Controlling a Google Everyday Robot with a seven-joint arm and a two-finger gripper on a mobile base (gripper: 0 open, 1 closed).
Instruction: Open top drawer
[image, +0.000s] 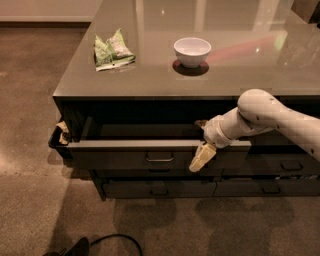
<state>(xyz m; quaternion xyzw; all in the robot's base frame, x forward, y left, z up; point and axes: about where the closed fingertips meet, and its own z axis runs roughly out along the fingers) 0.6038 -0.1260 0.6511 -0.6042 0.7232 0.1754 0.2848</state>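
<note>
The top drawer (125, 156) is a wide dark drawer under the counter, and it stands pulled out toward me. Its plain grey inside (145, 131) shows behind the front panel. Its small metal pull (160, 157) sits at the middle of the panel. My gripper (201, 150) is at the top edge of the front panel, to the right of the pull, on the end of the white arm (265, 115) that comes in from the right. A cream part of the gripper hangs down in front of the panel.
A white bowl (192, 51) and a green packet (112, 48) lie on the glossy counter top (240, 75). A shallower drawer (160, 189) sits below, and a neighbouring stack (292, 165) at the right. A small dark bin (60, 137) hangs at the left. A black cable (115, 239) lies on the floor.
</note>
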